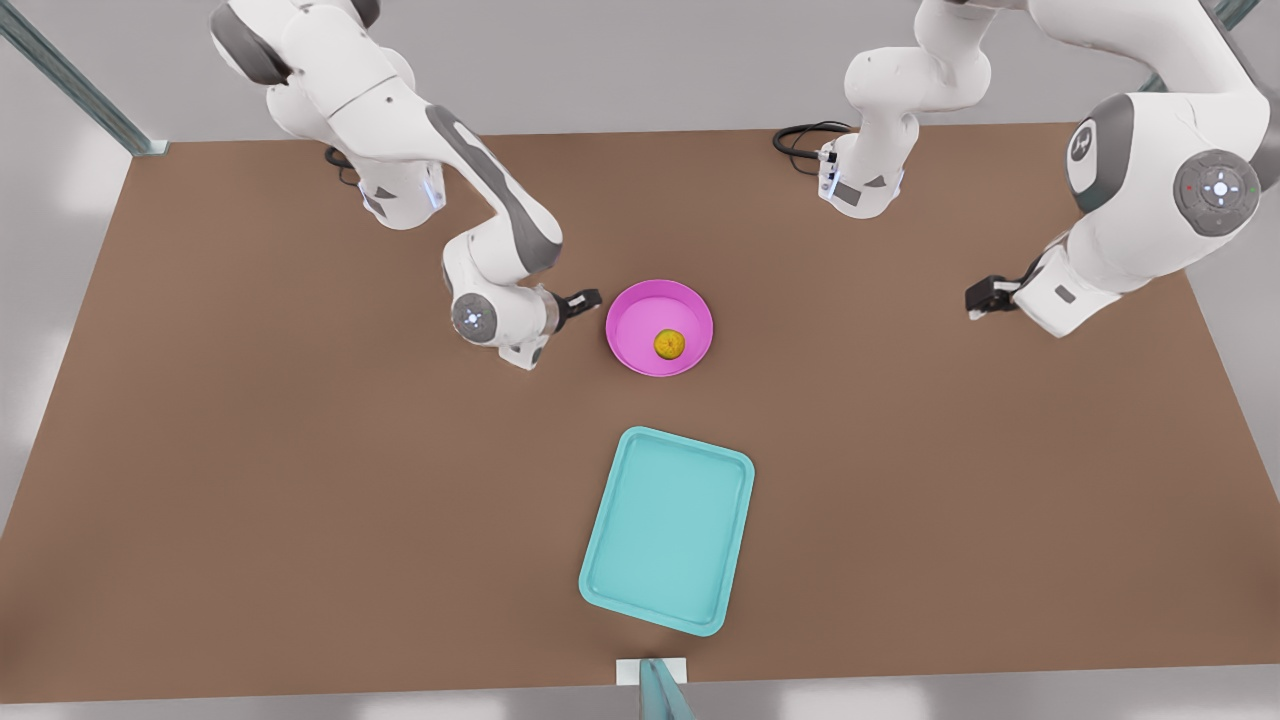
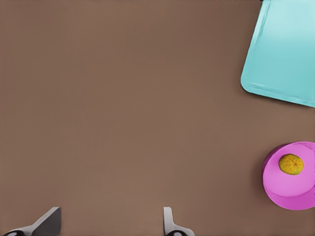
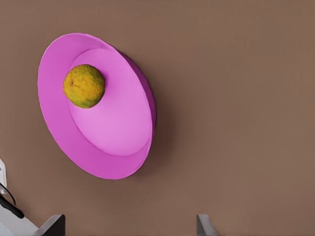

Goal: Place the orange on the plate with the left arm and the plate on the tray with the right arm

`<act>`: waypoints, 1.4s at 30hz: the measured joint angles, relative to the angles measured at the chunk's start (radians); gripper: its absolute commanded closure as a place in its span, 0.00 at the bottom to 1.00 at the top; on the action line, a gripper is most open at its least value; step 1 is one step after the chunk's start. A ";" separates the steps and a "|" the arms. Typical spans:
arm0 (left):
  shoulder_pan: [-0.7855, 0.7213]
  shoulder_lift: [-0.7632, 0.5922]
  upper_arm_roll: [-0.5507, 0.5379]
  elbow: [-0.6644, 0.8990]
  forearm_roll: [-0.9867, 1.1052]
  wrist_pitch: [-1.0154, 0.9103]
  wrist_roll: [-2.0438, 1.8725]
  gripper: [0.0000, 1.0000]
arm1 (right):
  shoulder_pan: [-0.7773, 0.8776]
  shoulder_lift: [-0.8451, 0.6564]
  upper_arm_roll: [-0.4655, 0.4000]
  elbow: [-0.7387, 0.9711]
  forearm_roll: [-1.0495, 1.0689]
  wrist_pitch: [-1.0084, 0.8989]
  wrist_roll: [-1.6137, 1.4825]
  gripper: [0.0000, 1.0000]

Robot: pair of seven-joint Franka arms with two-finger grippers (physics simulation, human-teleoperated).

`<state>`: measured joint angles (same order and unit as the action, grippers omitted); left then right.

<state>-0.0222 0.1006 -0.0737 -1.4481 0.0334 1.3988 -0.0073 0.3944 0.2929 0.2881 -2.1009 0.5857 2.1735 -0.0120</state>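
Beside the round magenta shallow plate (image 1: 659, 327) already holding the small yellow-orange fruit (image 1: 669, 344), the right gripper (image 1: 585, 300) hovers open and should pinch the plate's near rim level so it reaches the turquoise rectangular tray (image 1: 668, 530) without spilling, while the left gripper (image 1: 985, 297) waits open, well away from the plate.

orange (image 1: 669, 344): yellow-orange peel, mottled with dull green patches
plate (image 1: 632, 330): solid magenta-pink, floor a shade paler than the rim and outer wall
tray (image 1: 667, 530): plain turquoise, rim edge slightly lighter, no pattern
table (image 1: 300, 480): flat matte brown, uniform
arms: glossy white shells, grey joint panels, grey end caps with small lights
right gripper (image 1: 583, 299): black
left gripper (image 1: 985, 297): black; fingertips (image 2: 170, 223) look light grey in the left wrist view
cables at arm bases: black
frame posts: pale teal-grey
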 measured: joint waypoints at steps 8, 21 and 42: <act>-0.011 0.021 -0.031 0.073 -0.047 -0.003 0.031 0.00 | 0.111 0.098 0.033 -0.102 0.023 0.481 -0.020 0.00; -0.008 0.039 -0.038 0.075 -0.054 -0.009 0.060 0.00 | 0.164 0.224 0.056 -0.058 0.035 0.750 -0.034 0.00; -0.006 0.076 -0.026 0.086 -0.070 -0.018 0.075 0.00 | 0.176 0.269 0.056 -0.049 0.036 0.783 -0.056 0.49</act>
<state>-0.0284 0.1765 -0.0997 -1.3621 -0.0362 1.3806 0.0674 0.5702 0.5615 0.3440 -2.1495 0.6221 2.9569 -0.0682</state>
